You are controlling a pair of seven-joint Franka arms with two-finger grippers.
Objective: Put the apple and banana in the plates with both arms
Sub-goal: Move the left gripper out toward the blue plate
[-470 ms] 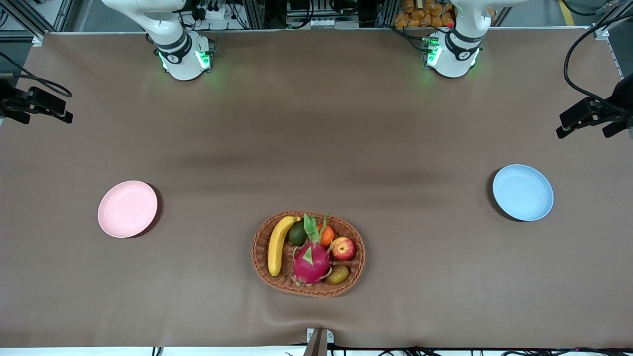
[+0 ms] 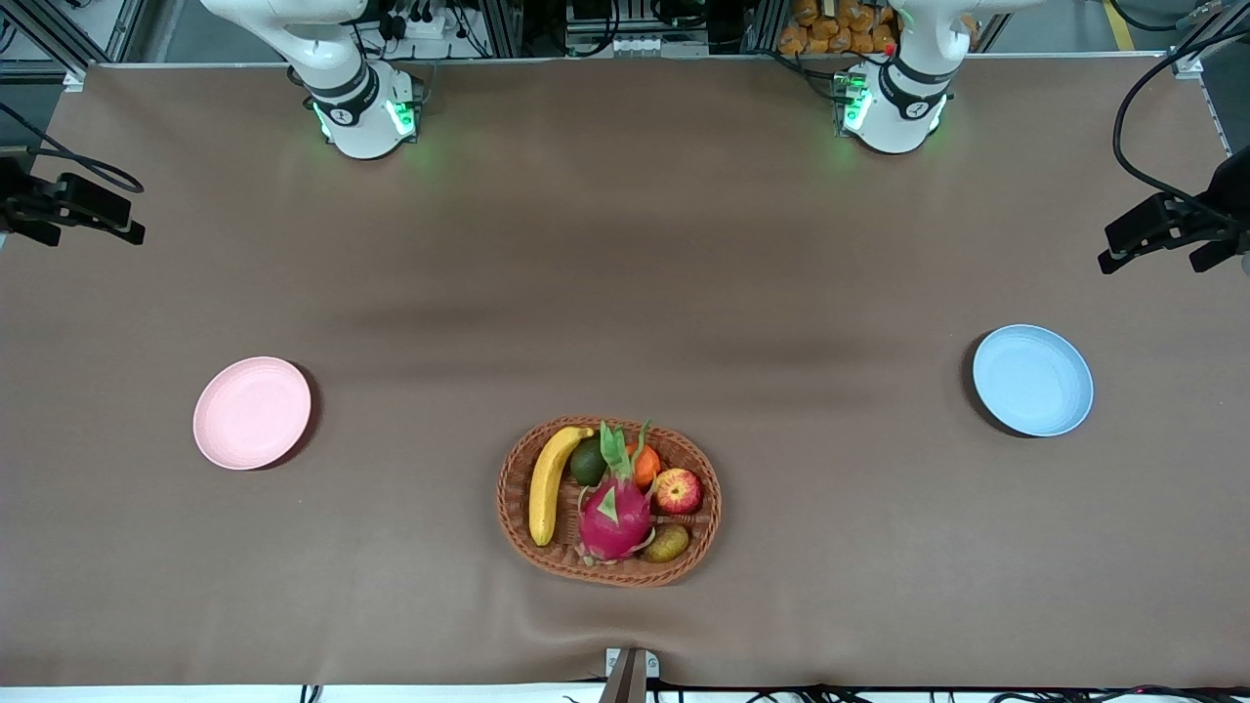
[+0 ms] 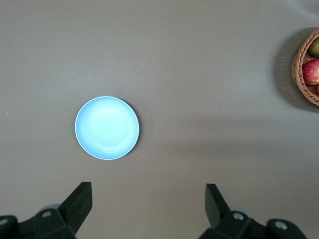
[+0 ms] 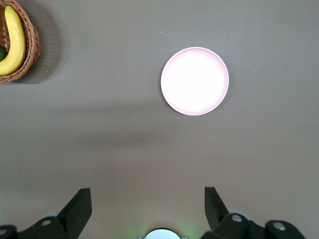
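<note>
Sitting in the wicker basket [image 2: 508,498] near the front camera, we see the banana [image 2: 549,483] along the end toward the right arm, the apple [image 2: 678,490] toward the left arm's end, with a dragon fruit [image 2: 613,516], a dark green fruit [image 2: 587,462], an orange fruit [image 2: 645,465] and a brownish oval fruit [image 2: 667,543] packed between and around them. We note the pink plate [image 2: 252,413] bare toward the right arm's end and the blue plate [image 2: 1032,380] bare toward the left arm's end, both well apart from the basket. Left gripper [image 3: 148,199] hangs over the table near the blue plate, jaws wide, holding nothing. Right gripper [image 4: 147,201] hangs over the table near the pink plate, jaws wide, holding nothing. Both arms wait. Wrist views cut the basket off at the edge; the front view shows the arms' bases and both grippers.
</note>
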